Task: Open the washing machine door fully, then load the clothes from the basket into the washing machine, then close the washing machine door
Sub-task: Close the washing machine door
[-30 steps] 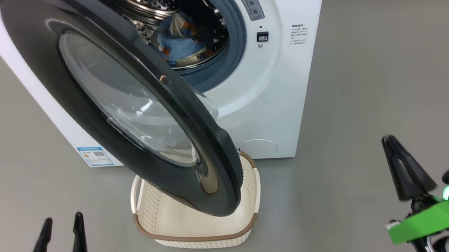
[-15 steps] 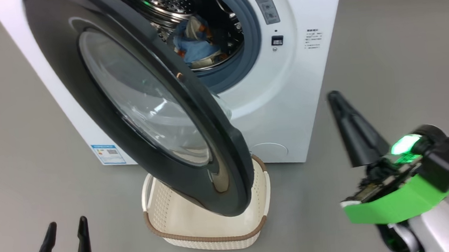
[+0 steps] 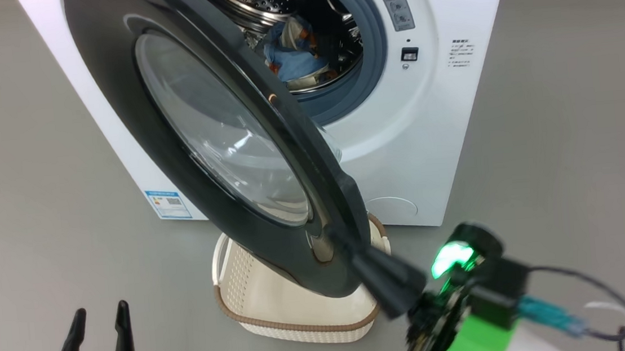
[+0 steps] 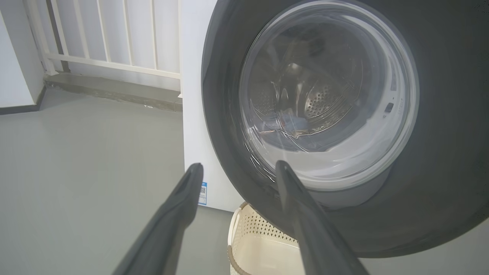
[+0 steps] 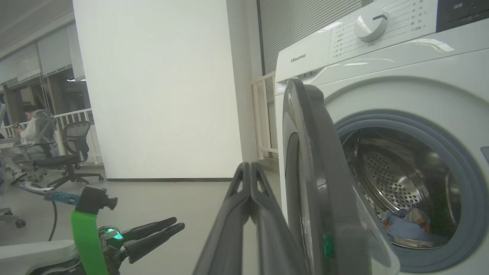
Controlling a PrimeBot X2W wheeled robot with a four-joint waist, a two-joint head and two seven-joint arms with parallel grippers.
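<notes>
- Right hand (image 3: 364,266), up from lower right, sits centre bottom, fingers pressed together, empty, tips at the free edge of the washing machine door (image 3: 219,144).
- Left hand (image 3: 101,308), lower left, splayed, empty, farther away.

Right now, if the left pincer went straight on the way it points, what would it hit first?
Most likely the washing machine door: the open left pincer aims low on its dark outer face. Nothing seems to stand between them, though the gap is hard to judge.
</notes>
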